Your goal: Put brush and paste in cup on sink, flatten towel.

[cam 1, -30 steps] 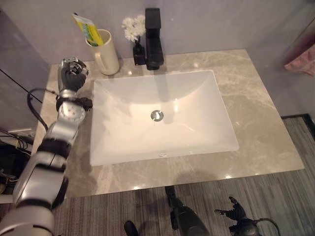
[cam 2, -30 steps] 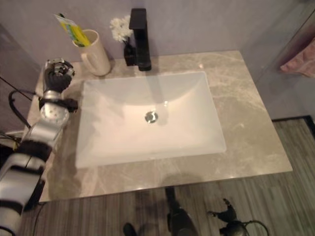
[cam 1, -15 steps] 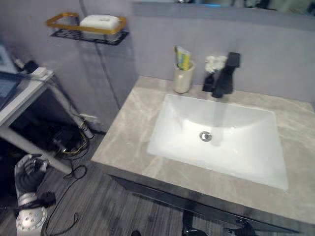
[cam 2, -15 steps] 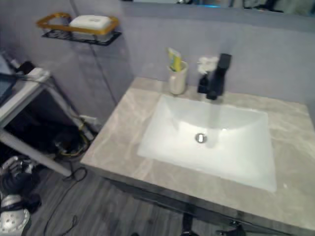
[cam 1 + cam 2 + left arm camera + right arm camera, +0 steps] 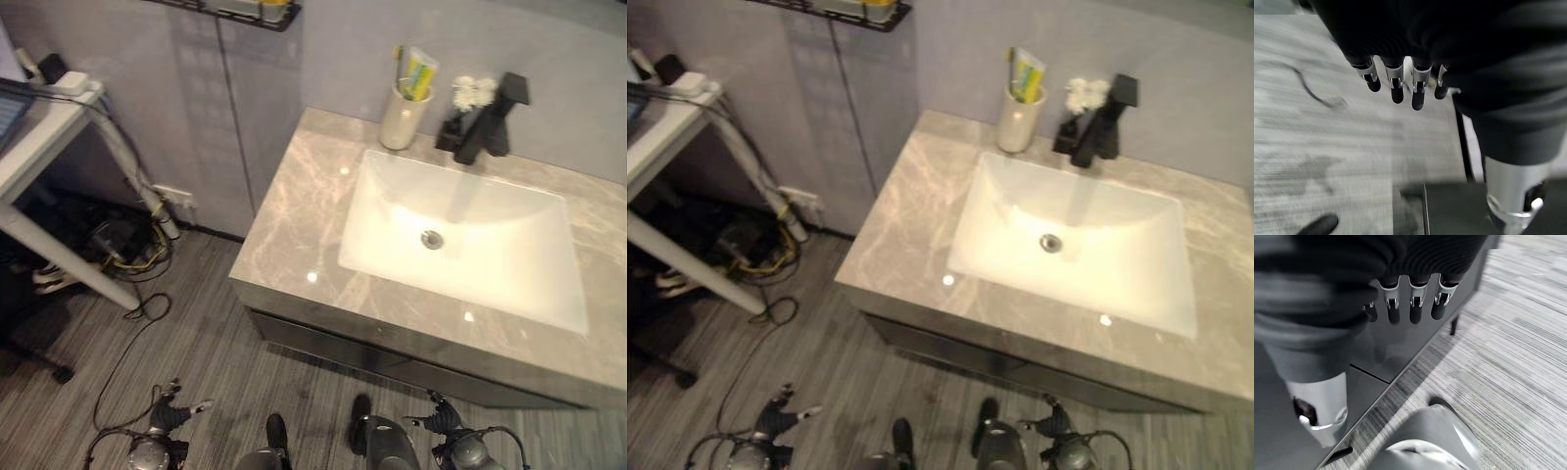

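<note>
A cream cup (image 5: 404,117) stands on the stone counter (image 5: 294,211) at the back, left of the white sink basin (image 5: 490,259). A yellow-green and white paste tube (image 5: 420,74) sticks up out of the cup, with a thin handle (image 5: 399,61) beside it. My left hand (image 5: 168,418) hangs low over the floor in front of the counter, fingers (image 5: 1396,84) straight and holding nothing. My right hand (image 5: 442,420) hangs low at the vanity's front, fingers (image 5: 1415,304) relaxed and empty.
A black faucet (image 5: 492,120) and a small vase of white flowers (image 5: 473,93) stand behind the basin. A white side table (image 5: 44,132) with cables (image 5: 127,257) under it stands to the left. A wall shelf (image 5: 250,8) hangs above. The dark vanity front (image 5: 1396,352) is close by my right hand.
The camera has swung to the left, now showing the sink from farther left. My left hand has come off the counter beside the cup and dropped just below counter level.
</note>
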You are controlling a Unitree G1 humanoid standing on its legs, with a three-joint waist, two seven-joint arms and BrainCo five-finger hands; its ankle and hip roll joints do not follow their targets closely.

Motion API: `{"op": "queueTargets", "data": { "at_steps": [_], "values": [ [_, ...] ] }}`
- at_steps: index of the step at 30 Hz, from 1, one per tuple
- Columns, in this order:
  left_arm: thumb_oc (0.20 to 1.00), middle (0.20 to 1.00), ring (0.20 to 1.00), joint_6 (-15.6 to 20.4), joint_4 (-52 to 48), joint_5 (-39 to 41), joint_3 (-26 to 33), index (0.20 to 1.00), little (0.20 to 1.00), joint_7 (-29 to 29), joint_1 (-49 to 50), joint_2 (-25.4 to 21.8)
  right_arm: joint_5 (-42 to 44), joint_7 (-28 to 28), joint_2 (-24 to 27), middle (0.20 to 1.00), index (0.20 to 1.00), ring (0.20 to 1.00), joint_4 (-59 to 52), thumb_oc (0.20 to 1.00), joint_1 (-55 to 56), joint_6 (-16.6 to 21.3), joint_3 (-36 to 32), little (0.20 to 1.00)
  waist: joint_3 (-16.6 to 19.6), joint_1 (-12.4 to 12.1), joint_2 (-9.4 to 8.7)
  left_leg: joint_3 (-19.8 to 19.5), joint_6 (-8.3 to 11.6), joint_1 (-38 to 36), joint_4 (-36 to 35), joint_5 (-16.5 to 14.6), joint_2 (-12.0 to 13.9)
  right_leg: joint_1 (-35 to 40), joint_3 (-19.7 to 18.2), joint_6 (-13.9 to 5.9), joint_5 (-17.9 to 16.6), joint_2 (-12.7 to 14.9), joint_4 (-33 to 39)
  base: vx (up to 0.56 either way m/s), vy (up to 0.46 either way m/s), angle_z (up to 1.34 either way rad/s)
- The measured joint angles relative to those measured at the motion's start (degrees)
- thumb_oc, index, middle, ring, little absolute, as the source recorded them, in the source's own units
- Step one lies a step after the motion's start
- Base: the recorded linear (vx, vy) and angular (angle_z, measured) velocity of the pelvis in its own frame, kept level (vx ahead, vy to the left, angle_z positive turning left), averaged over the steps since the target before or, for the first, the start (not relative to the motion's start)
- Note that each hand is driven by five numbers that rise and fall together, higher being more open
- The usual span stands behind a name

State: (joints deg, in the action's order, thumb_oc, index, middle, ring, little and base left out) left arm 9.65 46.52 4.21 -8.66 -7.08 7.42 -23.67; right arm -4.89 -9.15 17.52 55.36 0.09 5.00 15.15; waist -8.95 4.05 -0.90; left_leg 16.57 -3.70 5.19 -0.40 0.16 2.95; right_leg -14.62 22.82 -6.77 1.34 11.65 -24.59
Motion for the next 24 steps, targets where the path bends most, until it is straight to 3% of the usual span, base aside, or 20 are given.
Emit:
{"op": "queueTargets", "data": {
  "at_steps": [1, 3, 5, 6, 7, 8, 9, 10, 11, 12, 13, 14, 15, 16, 18, 19, 21, 22, 23, 24],
  "values": [
    [1.000, 1.000, 1.000, -0.4, 4.4, -1.0, -3.2, 1.000, 1.000, 0.8, -1.4, 0.3, -0.1, 0.5, -0.6, 1.000, 1.000, 1.000, 1.4, 1.000, -0.6, -0.1, -0.6, 1.000, 0.1, -1.6, 0.23, 4.7, -0.14, -2.3, -1.4, 0.1, 0.3, 1.1, 1.6, 0.31, 2.7, 0.3, -3.3, -0.11, 0.060, -1.81],
    [1.000, 1.000, 1.000, -2.3, 6.3, -3.1, -5.5, 1.000, 1.000, 2.2, -1.6, 2.2, -0.3, 0.5, -0.9, 1.000, 1.000, 1.000, 1.6, 1.000, -1.5, 0.2, 0.1, 1.000, 0.6, -1.1, 0.74, 12.7, -0.95, -3.3, -1.9, -0.6, 1.0, 4.3, 1.6, -0.20, 6.1, 0.3, -4.9, -0.10, 0.023, -2.17],
    [1.000, 1.000, 1.000, -2.4, 6.5, -5.1, -6.9, 1.000, 1.000, 3.6, -4.0, 3.7, -0.3, 0.5, -1.0, 1.000, 1.000, 1.000, 2.0, 1.000, -0.3, -0.4, 0.1, 1.000, 0.9, -0.7, 0.70, 16.2, -0.78, -3.1, -1.0, -1.1, 1.3, 10.9, 1.7, -2.82, 7.3, 1.2, 1.2, -0.17, 0.001, -1.57],
    [1.000, 1.000, 1.000, -2.4, 6.7, -5.4, -8.0, 1.000, 1.000, 3.5, -4.9, 4.1, -0.3, 0.6, -1.2, 1.000, 1.000, 1.000, 2.9, 1.000, 0.6, -0.6, -0.3, 1.000, 1.2, -1.0, 0.54, 20.2, -0.55, -3.6, 0.0, -1.0, 1.8, 12.7, 3.3, -3.16, 8.5, 3.3, 0.6, -0.13, 0.028, -1.43],
    [1.000, 1.000, 1.000, -2.5, 6.8, -5.6, -8.8, 1.000, 1.000, 3.6, -5.4, 4.7, -0.3, 0.6, -1.5, 1.000, 1.000, 1.000, 3.9, 1.000, 0.9, -0.9, 0.0, 1.000, 2.0, -1.6, 0.39, 23.8, -0.49, -4.6, 0.9, -1.1, 2.9, 13.6, 5.3, -3.57, 8.3, 4.7, 0.9, -0.17, 0.007, -1.97],
    [1.000, 1.000, 1.000, -2.7, 7.2, -6.6, -9.2, 1.000, 1.000, 3.4, -5.3, 4.6, -0.3, 0.6, -2.0, 1.000, 1.000, 1.000, 3.2, 1.000, 1.4, -1.0, 0.2, 1.000, 2.1, -1.4, 0.13, 27.6, -0.10, -4.7, 4.9, -1.9, 5.5, 14.1, 6.7, -1.58, 4.7, 5.5, 1.4, -0.18, -0.076, -2.27],
    [1.000, 1.000, 1.000, -2.7, 8.4, -6.9, -9.7, 1.000, 1.000, 3.4, -5.3, 3.5, -0.3, 0.6, -2.8, 1.000, 1.000, 1.000, 2.8, 1.000, 1.5, -0.9, 0.3, 1.000, 2.2, -1.4, 0.14, 28.5, 0.38, -5.1, 8.4, -2.3, 8.2, 13.8, 8.6, -1.05, 2.8, 4.5, 2.3, -0.15, -0.079, -2.49],
    [1.000, 1.000, 1.000, -3.2, 9.8, -7.1, -9.3, 1.000, 1.000, 3.4, -4.6, 3.6, -0.4, 0.5, -4.1, 1.000, 1.000, 1.000, 1.7, 1.000, 1.4, -1.1, 0.7, 1.000, 2.4, -1.9, -0.58, 29.2, -0.30, -3.4, 17.0, -2.8, 13.4, 13.5, 11.6, 3.22, 0.5, 2.1, 4.6, -0.23, -0.269, -3.50],
    [1.000, 1.000, 1.000, -3.7, 10.8, -7.1, -6.6, 1.000, 1.000, 3.2, -4.2, 4.1, -0.4, 0.5, -3.7, 1.000, 1.000, 1.000, -0.7, 1.000, 2.2, -1.1, 2.3, 1.000, 6.0, -2.1, -2.75, 31.1, 1.08, 0.2, 18.8, -4.6, 12.0, 11.1, 11.0, 4.19, -0.2, 2.3, 10.1, -0.16, -0.297, -3.09],
    [1.000, 1.000, 1.000, -3.6, 11.0, -7.0, -6.1, 1.000, 1.000, 3.1, -6.1, 4.9, -0.5, 0.4, -2.5, 1.000, 1.000, 1.000, -2.2, 1.000, 2.7, -1.3, 3.1, 1.000, 5.9, -0.7, -2.73, 29.3, 1.81, 3.0, 16.5, -4.5, 9.4, 10.6, 10.6, 5.03, 0.1, 1.7, 12.6, -0.19, -0.429, -2.44],
    [1.000, 1.000, 1.000, -3.0, 10.8, -7.0, -5.4, 1.000, 1.000, 2.8, -7.7, 5.9, -0.5, 0.4, 0.0, 1.000, 1.000, 1.000, -3.3, 1.000, 2.4, -1.5, 4.0, 1.000, 5.9, -0.5, -1.33, 29.8, 3.15, 4.7, 11.7, -3.3, 8.6, 9.6, 11.9, 5.51, 0.3, 0.1, 13.9, -0.04, -0.229, -1.98],
    [1.000, 1.000, 1.000, -2.5, 10.1, -7.0, -4.9, 1.000, 1.000, 2.1, -8.5, 7.3, -0.6, 0.5, 4.2, 1.000, 1.000, 1.000, -4.8, 1.000, 1.2, -1.3, 5.2, 1.000, 5.3, -1.7, 2.22, 29.9, 1.57, 5.4, 6.2, 5.7, 10.2, 9.1, 11.5, 6.24, 2.2, -4.9, 15.1, -0.09, -0.247, -2.15],
    [1.000, 1.000, 1.000, -2.8, 11.3, -7.0, -4.7, 1.000, 1.000, 1.6, -9.2, 7.0, -0.9, 0.4, 4.8, 1.000, 1.000, 1.000, -5.3, 1.000, 1.4, -1.3, 5.1, 1.000, 6.0, -1.2, 2.68, 32.3, 1.61, 5.3, 6.9, 3.5, 11.6, 10.2, 10.1, 6.39, 4.2, -6.8, 17.5, -0.12, -0.237, -1.62],
    [1.000, 1.000, 1.000, -2.9, 12.1, -7.1, -5.6, 1.000, 1.000, 1.1, -12.3, 7.2, -0.9, 0.0, 5.0, 1.000, 1.000, 1.000, -5.7, 1.000, 4.1, -1.3, 4.0, 1.000, 5.8, 0.0, 1.72, 28.8, 3.45, 5.5, 8.6, 6.7, 12.3, 10.5, 10.0, 6.96, 2.9, -6.9, 18.3, -0.17, -0.307, -0.35],
    [1.000, 1.000, 1.000, -2.3, 8.4, -7.1, -8.4, 1.000, 1.000, 0.4, -13.6, 7.2, -0.3, 0.5, 5.4, 1.000, 1.000, 1.000, -4.1, 1.000, 5.7, -1.5, 2.8, 1.000, 5.5, -2.0, 0.52, 18.2, 6.39, 7.1, 10.0, 7.1, 12.5, 10.6, 7.1, 8.23, 3.0, -8.0, 20.4, -0.14, -0.237, -0.41],
    [1.000, 1.000, 1.000, -2.3, 7.6, -7.6, -9.3, 1.000, 1.000, 0.5, -13.9, 7.5, -0.3, 0.5, 6.1, 1.000, 1.000, 1.000, -4.6, 1.000, 5.1, -1.6, 3.0, 1.000, 4.2, -1.6, 0.47, 12.7, 7.73, 6.8, 9.9, 8.1, 11.6, 10.2, 4.9, 8.74, 2.9, -8.5, 20.4, -0.06, -0.112, -0.80],
    [1.000, 1.000, 1.000, -2.8, 8.2, -7.6, -9.8, 1.000, 1.000, 0.3, -13.6, 7.7, -0.4, 0.5, 6.1, 1.000, 1.000, 1.000, -5.7, 1.000, 2.8, -1.4, 4.1, 1.000, 2.8, -2.9, -0.83, 4.0, 9.30, 7.2, 11.7, 7.1, 10.7, 9.7, 0.5, 9.94, 2.3, -8.5, 20.7, -0.06, -0.055, -0.93],
    [1.000, 1.000, 1.000, -2.8, 8.5, -7.7, -10.2, 1.000, 1.000, 0.1, -13.6, 7.9, -0.4, 0.5, 6.1, 1.000, 1.000, 1.000, -6.1, 1.000, 2.0, -1.3, 4.1, 1.000, 2.1, -3.0, -1.52, -0.1, 11.07, 6.9, 11.0, 5.2, 9.1, 9.7, -1.6, 10.34, 1.8, -8.3, 20.9, -0.04, -0.083, -1.38],
    [1.000, 1.000, 1.000, -2.8, 8.7, -7.7, -10.2, 1.000, 1.000, -0.7, -12.9, 7.9, -0.4, 0.5, 6.0, 1.000, 1.000, 1.000, -6.2, 1.000, -0.5, -1.2, 4.4, 1.000, 0.5, -4.3, -2.62, -11.5, 11.40, 6.2, 8.0, 3.3, 3.9, 9.6, -6.1, 10.36, 0.6, -7.8, 21.9, 0.04, -0.068, -1.39],
    [1.000, 1.000, 1.000, -2.9, 8.9, -7.7, -10.0, 1.000, 1.000, -0.7, -12.3, 8.1, -0.4, 0.5, 6.2, 1.000, 1.000, 1.000, -6.4, 1.000, -2.1, -1.0, 4.6, 1.000, 0.0, -5.2, -2.35, -12.9, 11.37, 6.3, 7.2, 3.3, 2.9, 10.0, -6.8, 10.06, -0.4, -7.8, 23.0, 0.07, -0.087, -1.56]
  ]
}}
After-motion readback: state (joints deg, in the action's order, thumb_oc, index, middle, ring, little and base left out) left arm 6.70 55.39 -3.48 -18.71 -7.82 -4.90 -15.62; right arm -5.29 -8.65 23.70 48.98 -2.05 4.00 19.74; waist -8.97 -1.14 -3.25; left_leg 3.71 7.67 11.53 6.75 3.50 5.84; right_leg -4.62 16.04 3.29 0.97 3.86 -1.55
